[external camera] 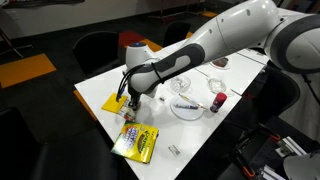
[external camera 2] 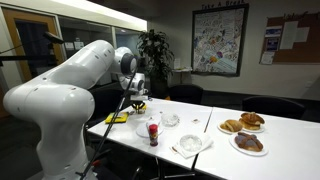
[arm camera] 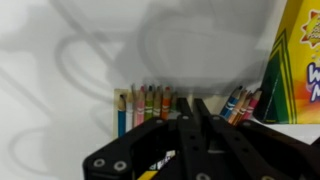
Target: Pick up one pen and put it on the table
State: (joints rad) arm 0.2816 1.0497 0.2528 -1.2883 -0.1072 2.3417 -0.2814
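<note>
A row of coloured pens (arm camera: 145,103) lies on the white table (arm camera: 70,60), tips pointing away from me, with a few more on the right (arm camera: 240,103). My gripper (arm camera: 190,108) is down in the gap in that row, its two fingers nearly together, apparently shut on one pen that they hide. In both exterior views the gripper (external camera: 132,101) (external camera 2: 133,97) hangs low over a yellow sheet (external camera: 113,104) at the table's end (external camera: 195,135).
A yellow crayon box (external camera: 135,143) (arm camera: 300,60) lies close beside the gripper. Further along the table are a white plate (external camera: 187,108), a red can (external camera: 216,101) (external camera 2: 152,132) and three plates of food (external camera 2: 246,134). Dark chairs surround the table.
</note>
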